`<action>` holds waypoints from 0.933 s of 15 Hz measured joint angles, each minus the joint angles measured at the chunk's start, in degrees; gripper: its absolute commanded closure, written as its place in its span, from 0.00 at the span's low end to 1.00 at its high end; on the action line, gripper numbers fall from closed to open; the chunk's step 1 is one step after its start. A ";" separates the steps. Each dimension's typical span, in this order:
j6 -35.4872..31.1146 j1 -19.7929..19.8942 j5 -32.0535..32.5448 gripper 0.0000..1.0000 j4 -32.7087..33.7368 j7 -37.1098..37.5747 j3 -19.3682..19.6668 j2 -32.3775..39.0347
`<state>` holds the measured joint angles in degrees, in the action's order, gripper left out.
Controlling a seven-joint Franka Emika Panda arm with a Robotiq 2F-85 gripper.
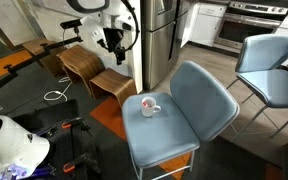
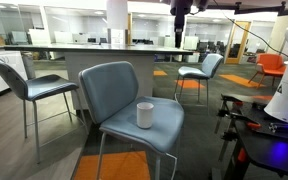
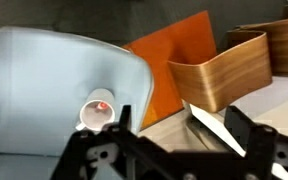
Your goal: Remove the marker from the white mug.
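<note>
The white mug (image 1: 150, 106) stands upright on the blue-grey chair seat (image 1: 169, 138), also seen in another exterior view (image 2: 145, 115). The pink-red marker (image 1: 147, 104) sits inside it; in the wrist view its red tip (image 3: 102, 106) shows in the mug's mouth (image 3: 92, 119). It is hidden in the exterior view that shows the mug side-on. My gripper (image 1: 112, 40) hangs high above and off to the side of the chair, open and empty. In the wrist view its jaws (image 3: 179, 132) frame the floor beside the seat (image 3: 34, 85).
Curved wooden stools (image 1: 84, 65) (image 3: 224, 70) stand on an orange carpet patch (image 3: 174, 60) beside the chair. A second blue chair (image 1: 269, 70) and a steel fridge (image 1: 159, 30) are nearby. More chairs (image 2: 29, 85) and a long counter (image 2: 94, 48) stand behind.
</note>
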<state>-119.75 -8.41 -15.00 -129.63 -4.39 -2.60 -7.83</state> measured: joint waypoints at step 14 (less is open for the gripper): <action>-8.08 4.83 3.15 0.30 14.13 1.00 0.34 30.45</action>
<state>-127.83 -3.58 -11.85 -115.50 -3.40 -2.26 22.62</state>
